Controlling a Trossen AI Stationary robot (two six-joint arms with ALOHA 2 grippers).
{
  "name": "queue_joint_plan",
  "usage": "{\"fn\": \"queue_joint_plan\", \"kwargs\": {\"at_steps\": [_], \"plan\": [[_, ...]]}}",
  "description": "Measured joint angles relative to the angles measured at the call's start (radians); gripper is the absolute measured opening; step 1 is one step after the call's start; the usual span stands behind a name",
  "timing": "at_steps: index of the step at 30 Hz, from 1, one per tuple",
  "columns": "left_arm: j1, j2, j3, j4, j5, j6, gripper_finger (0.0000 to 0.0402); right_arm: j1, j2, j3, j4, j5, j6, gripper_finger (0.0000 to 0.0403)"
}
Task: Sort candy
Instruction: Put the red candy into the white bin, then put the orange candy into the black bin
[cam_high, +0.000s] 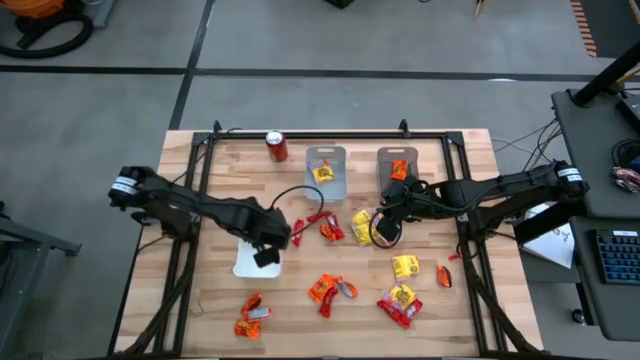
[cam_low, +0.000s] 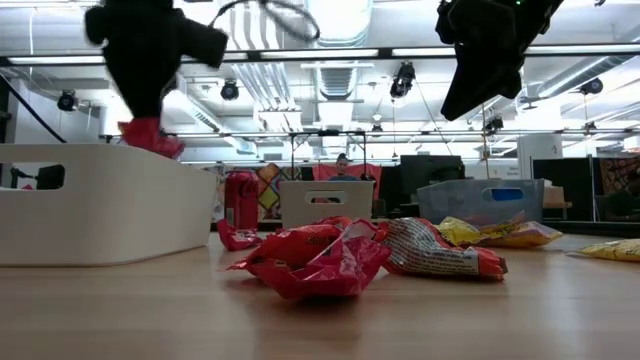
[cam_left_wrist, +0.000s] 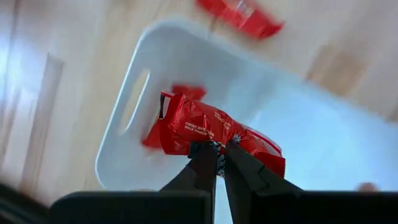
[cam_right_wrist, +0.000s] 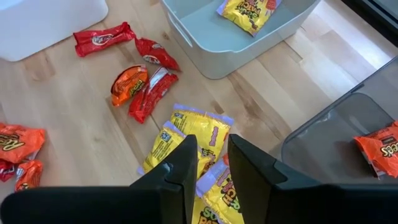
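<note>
My left gripper (cam_left_wrist: 221, 152) hangs over the white tray (cam_left_wrist: 311, 137), at the table's left in the high view (cam_high: 250, 268), and is shut on a red candy packet (cam_left_wrist: 199, 124). In the low view that packet (cam_low: 150, 137) hangs just above the tray's rim (cam_low: 100, 205). Another red piece (cam_left_wrist: 186, 92) lies in the tray. My right gripper (cam_right_wrist: 211, 163) is open, pointing down above a cluster of yellow packets (cam_right_wrist: 186, 134) at mid-table (cam_high: 362, 227), touching none of them. My left gripper pinches the red packet between its two fingers at the packet's edge (cam_left_wrist: 214, 142), coming from above and pointing down. The packet is lifted clear over the white tray and hangs crumpled below the fingers.
A light grey tray (cam_high: 326, 172) holds a yellow packet and a darker tray (cam_high: 397, 165) holds an orange one, both at the far side. A red soda can (cam_high: 276, 146) stands far left. Loose red, orange and yellow packets lie at mid-table (cam_high: 330, 228) and toward the near edge (cam_high: 325, 288), (cam_high: 250, 318), (cam_high: 405, 266).
</note>
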Motion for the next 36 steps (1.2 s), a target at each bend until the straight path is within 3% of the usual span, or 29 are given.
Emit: {"fn": "queue_joint_plan", "kwargs": {"at_steps": [8,20,28,36], "plan": [[0.0,0.005,-0.137,0.027,-0.009,-0.088,0.0022,0.0,0.0,0.0,0.003,0.0,0.006,0.0094],[-0.001,0.005,-0.11,0.033,-0.019,-0.063,0.01,0.0,0.0,0.0,0.005,-0.001,0.007,0.0096],[-0.063,-0.005,-0.011,0.077,-0.09,0.17,0.0097,0.004,0.005,0.0,0.037,-0.08,0.052,0.0092],[-0.16,-0.103,-0.061,0.398,-0.138,0.429,0.0078,0.019,0.073,0.0,0.049,-0.206,0.144,0.0082]]}}
